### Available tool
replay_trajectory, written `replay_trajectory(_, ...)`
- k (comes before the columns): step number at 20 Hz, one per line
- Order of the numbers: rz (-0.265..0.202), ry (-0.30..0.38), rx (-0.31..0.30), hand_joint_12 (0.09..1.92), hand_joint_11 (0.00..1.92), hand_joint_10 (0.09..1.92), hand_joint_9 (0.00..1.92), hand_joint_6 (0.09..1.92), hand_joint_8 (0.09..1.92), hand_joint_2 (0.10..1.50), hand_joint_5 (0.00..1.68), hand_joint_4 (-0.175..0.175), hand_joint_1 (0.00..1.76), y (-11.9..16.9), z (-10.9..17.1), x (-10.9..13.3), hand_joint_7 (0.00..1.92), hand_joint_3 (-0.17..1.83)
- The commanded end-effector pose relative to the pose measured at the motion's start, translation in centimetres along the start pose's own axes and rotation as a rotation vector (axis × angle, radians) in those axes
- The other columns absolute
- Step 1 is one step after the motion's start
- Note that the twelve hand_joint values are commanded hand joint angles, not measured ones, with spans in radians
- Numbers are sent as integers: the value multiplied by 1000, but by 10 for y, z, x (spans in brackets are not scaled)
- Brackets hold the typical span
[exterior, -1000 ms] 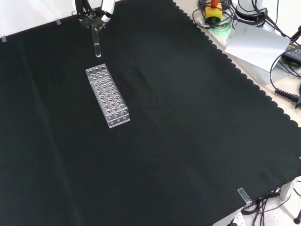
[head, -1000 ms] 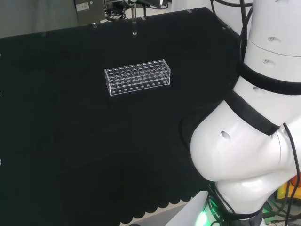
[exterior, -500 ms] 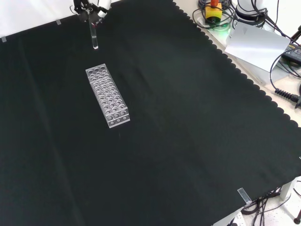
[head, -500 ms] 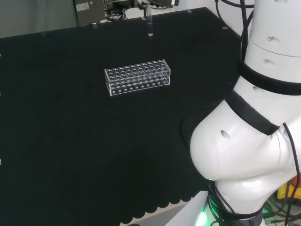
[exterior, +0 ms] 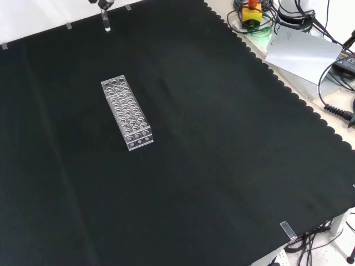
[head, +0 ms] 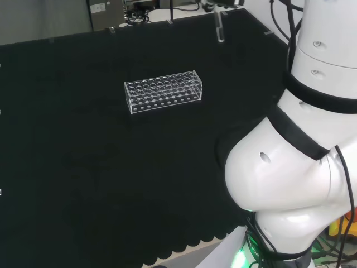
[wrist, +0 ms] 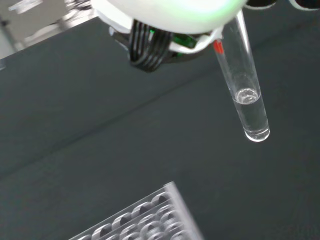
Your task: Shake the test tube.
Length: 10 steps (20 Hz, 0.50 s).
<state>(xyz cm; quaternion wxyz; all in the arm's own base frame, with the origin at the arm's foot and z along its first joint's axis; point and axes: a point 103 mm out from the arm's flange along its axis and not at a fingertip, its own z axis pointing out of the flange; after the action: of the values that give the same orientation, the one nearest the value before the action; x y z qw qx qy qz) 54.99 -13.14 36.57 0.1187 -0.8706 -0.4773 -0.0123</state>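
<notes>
A clear test tube (head: 220, 30) hangs upright in the air over the far right part of the cloth in the head view. It sits near the top edge in the front view (exterior: 105, 22). The wrist view shows the tube (wrist: 245, 85) close up, with a little clear liquid in its rounded bottom. The hand (wrist: 170, 12) holds the tube by its upper end, and a bit of the hand (exterior: 103, 3) reaches into the front view's top edge. A clear plastic tube rack (head: 163, 91) lies on the black cloth, apart from the tube and below it (exterior: 126, 112).
The arm's own white links (head: 290, 167) stand at the head view's right. Off the cloth's scalloped edge in the front view lie a white sheet (exterior: 302, 52), cables and a yellow and red device (exterior: 252, 12).
The hand has carried the tube to the right in the head view and towards the top edge in the front view, away from the rack. The rack has stayed put.
</notes>
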Motion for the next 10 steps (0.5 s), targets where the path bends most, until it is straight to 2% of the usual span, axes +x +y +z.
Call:
replay_trajectory(1,83,-5,-36,837,1230,525,1621,531,451,665,1333,-175,1227,11,-14,-33,1743,610)
replay_trajectory(5,57,18,-24,838,1230,525,1620,531,451,665,1333,-175,1227,8,-8,-20,1743,610)
replay_trajectory(10,-8,79,24,838,1230,525,1620,531,451,665,1333,-175,1227,-1,11,16,1743,610)
